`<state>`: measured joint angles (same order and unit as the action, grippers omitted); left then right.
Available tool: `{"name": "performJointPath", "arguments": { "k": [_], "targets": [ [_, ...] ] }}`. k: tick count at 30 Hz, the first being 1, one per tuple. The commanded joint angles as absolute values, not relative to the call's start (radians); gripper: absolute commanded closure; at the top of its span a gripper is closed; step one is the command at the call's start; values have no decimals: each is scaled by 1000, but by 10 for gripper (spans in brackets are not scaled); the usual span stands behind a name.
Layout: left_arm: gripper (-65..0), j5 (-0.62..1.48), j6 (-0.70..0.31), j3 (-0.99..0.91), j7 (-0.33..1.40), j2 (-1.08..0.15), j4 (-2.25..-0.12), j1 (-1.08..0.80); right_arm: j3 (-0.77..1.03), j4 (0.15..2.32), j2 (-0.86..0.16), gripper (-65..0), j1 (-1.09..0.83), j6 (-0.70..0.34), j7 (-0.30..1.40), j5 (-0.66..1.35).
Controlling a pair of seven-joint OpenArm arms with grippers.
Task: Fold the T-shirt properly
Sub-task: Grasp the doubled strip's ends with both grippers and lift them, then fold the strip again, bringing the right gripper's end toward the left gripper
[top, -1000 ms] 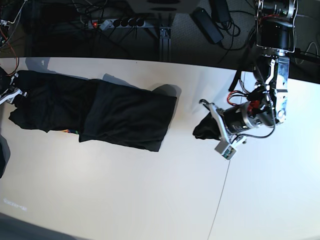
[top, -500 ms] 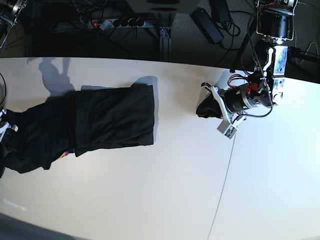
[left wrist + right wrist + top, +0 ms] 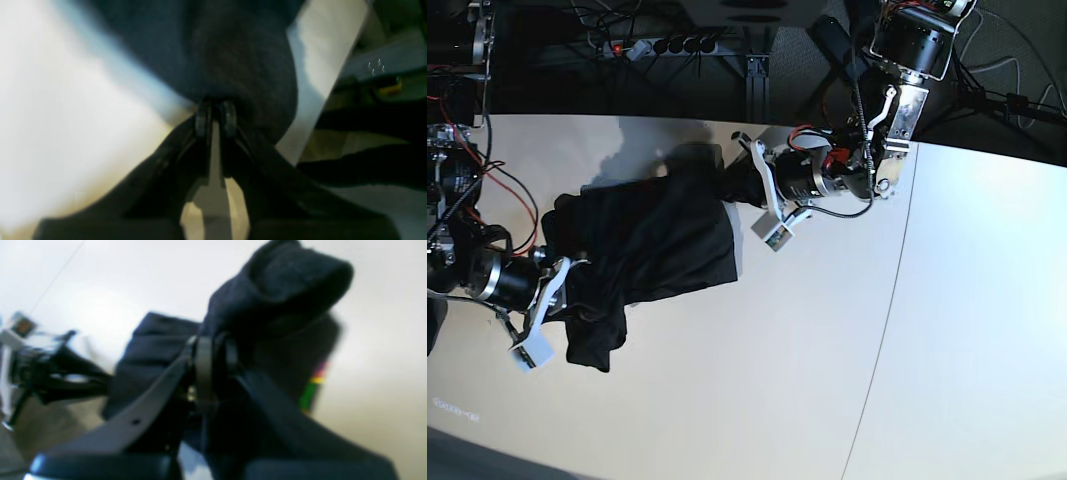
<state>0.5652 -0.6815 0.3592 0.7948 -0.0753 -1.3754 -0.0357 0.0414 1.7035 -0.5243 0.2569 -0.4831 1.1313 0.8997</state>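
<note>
Change since half a second ago: both arms have swung inward. The left gripper (image 3: 749, 182), on the right of the base view, has moved from the bare table over to the far edge of the shirt. The right gripper (image 3: 567, 285), which sat at the left edge of that view, now lies further in, and the shirt has been drawn into a tighter heap.

T-shirt (image 3: 652, 245): a black, crumpled heap on the left half of the white table (image 3: 827, 380), lying between the two grippers. One flap droops toward the near edge of the table beside the right gripper.

Left gripper: jaws nearly closed, holding nothing, the tips just at the dark cloth. In the left wrist view the two fingertips (image 3: 202, 119) sit close together with the T-shirt (image 3: 233, 60) bunched just beyond them.

Right gripper: jaws clamped on the cloth. In the right wrist view a thick roll of the T-shirt (image 3: 283, 296) bulges up above the fingers (image 3: 204, 363), and a strip of red, yellow and green print (image 3: 312, 386) shows at the cloth's edge. That view is blurred.

Table: white, with a thin seam line (image 3: 882, 330) running across its right part.

Background: a power strip (image 3: 662, 45) and cables lie on the dark floor beyond the far edge of the table.
</note>
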Motion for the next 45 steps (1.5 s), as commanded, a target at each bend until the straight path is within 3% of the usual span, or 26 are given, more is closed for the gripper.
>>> {"name": "performJointPath", "arguments": {
  "k": [1,8,21,22,24,26,28,36,38,40,41,45],
  "targets": [
    [-58,488,-646,374,831,-73,-1375,-36,35,1738,-525,0,271,-557,1113,924],
    [-58,445,-617,400,804,-62,-1375,-36,-10,1838,-450,0,156,-557,1129,923],
    [-58,437,-617,400,804,-64,-1375,-33,-11,1847,-399,0,19,-558,1152,924],
    [-58,437,-617,400,807,-64,-1375,-33,-11,1847,-385,-15,19,-558,1152,924],
    [-58,456,-617,400,835,-64,-1375,-33,-11,1847,-361,-193,19,-558,1139,924],
    [-58,503,-617,398,863,-65,-1378,-33,-11,1847,-343,-317,21,-558,1110,924],
    [-58,538,-617,377,878,-65,-1393,-33,-11,1847,-335,-349,32,-557,1079,923],
    [-58,635,-634,141,958,-86,-1636,-38,36,1847,-335,-340,187,-554,1016,782],
    [-58,677,-642,160,957,-97,-1659,-43,62,1831,-336,-239,231,-554,956,688],
    [-58,672,-645,222,944,-93,-1660,-49,84,1780,-336,-33,280,-554,910,619],
    [-58,661,-644,265,934,-82,-1660,-56,93,1745,-336,0,305,-554,896,603],
    [-58,534,-643,456,880,-19,-1660,-72,93,1555,-334,0,404,-554,828,585]
  ]
}}
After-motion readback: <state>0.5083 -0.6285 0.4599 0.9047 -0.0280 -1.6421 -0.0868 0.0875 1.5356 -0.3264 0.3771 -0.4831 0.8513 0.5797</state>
